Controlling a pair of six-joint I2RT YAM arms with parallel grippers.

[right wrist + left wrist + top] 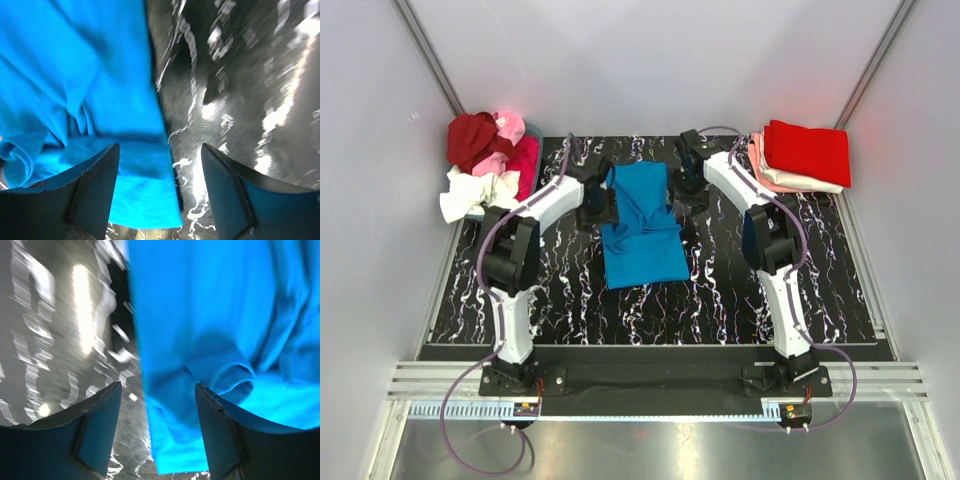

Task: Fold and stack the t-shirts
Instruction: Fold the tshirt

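Observation:
A bright blue t-shirt [642, 225] lies partly folded in a long strip on the black marbled mat [720, 300]. My left gripper [597, 203] is open over its left edge; in the left wrist view the blue cloth [210, 330] lies between and beyond the fingers [102, 425]. My right gripper [686, 195] is open over its right edge; the blue cloth [75, 90] shows there too, under the left finger [95, 190]. Neither holds cloth. A folded stack with a red shirt [810, 150] on top sits back right. A loose pile of dark red, pink, magenta and white shirts [490, 160] sits back left.
The mat ends at a metal rail [650, 385] along the near side by the arm bases. White walls close in the back and both sides. Purple cables [480, 290] hang along both arms.

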